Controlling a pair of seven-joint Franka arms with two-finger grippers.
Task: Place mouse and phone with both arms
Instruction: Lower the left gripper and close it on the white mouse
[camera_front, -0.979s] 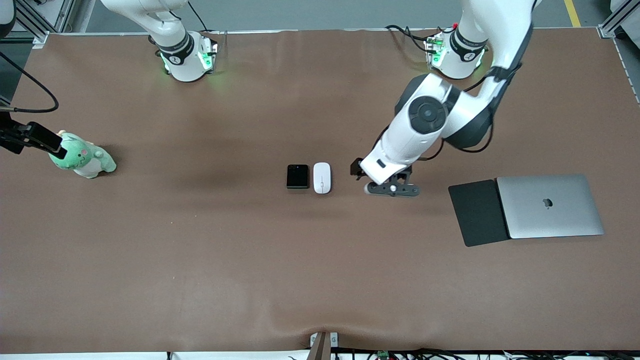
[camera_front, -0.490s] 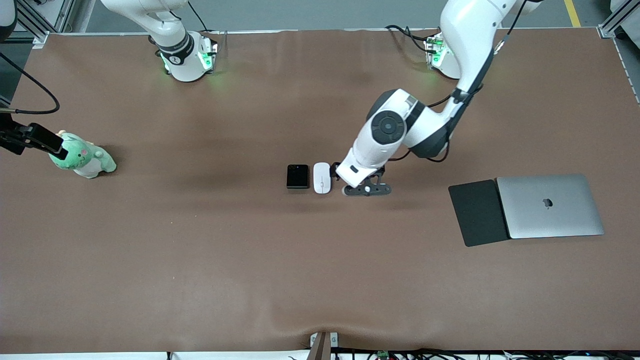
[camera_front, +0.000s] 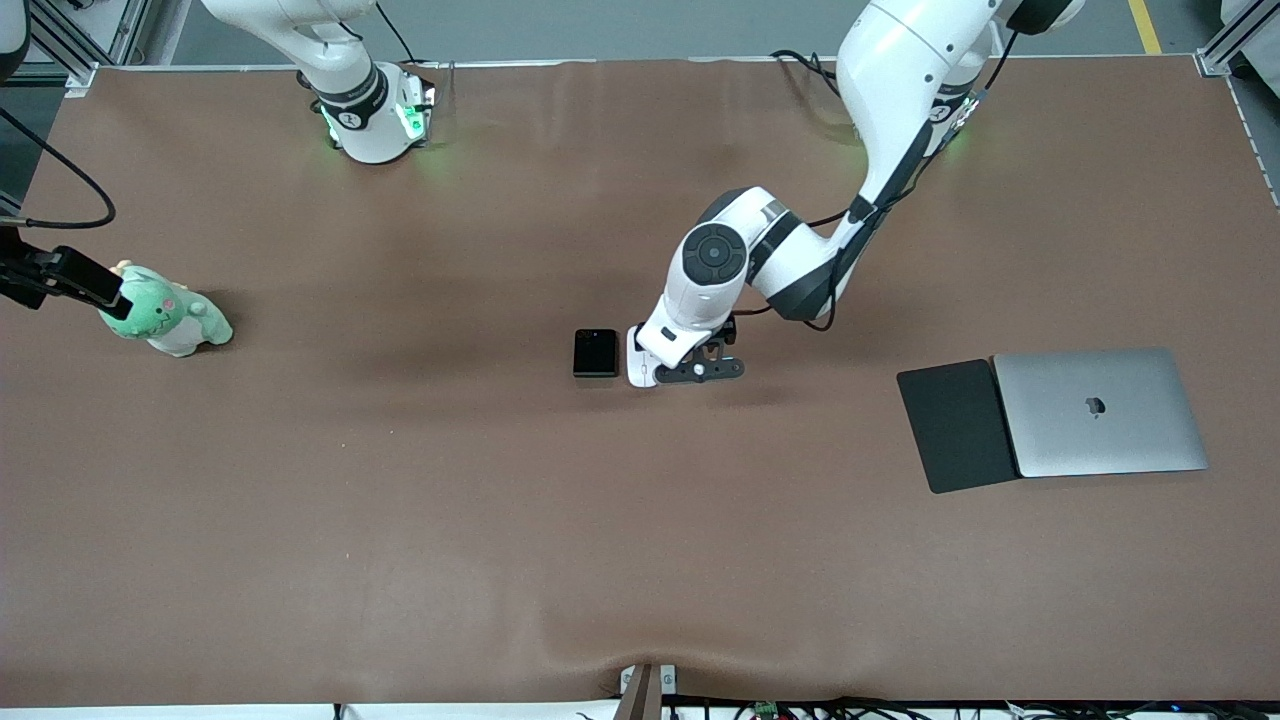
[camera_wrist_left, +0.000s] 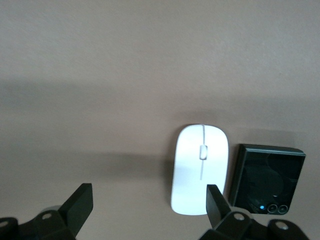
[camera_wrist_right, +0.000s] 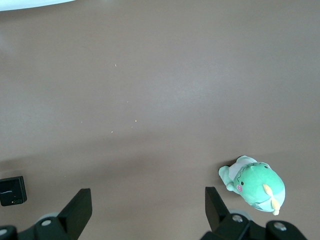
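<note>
The white mouse (camera_front: 633, 364) (camera_wrist_left: 200, 167) and the black phone (camera_front: 595, 352) (camera_wrist_left: 266, 178) lie side by side mid-table, the phone toward the right arm's end. My left gripper (camera_front: 698, 370) (camera_wrist_left: 148, 200) hangs open low over the table, just off the mouse toward the left arm's end. One of its fingertips (camera_wrist_left: 215, 200) overlaps the mouse's edge, and the wrist hides part of the mouse in the front view. My right gripper (camera_wrist_right: 147, 200) is open and empty, high over bare table. The phone (camera_wrist_right: 12, 190) shows small at the edge of the right wrist view.
A closed silver laptop (camera_front: 1100, 410) lies partly on a black mouse pad (camera_front: 950, 425) toward the left arm's end. A green plush toy (camera_front: 165, 320) (camera_wrist_right: 255, 186) sits toward the right arm's end, with a black cabled device (camera_front: 65, 278) over it.
My left arm has swung from near the mouse pad toward the mouse, and its wrist now covers part of the mouse. Its jaws stayed open. Phone, mouse and plush toy have not moved.
</note>
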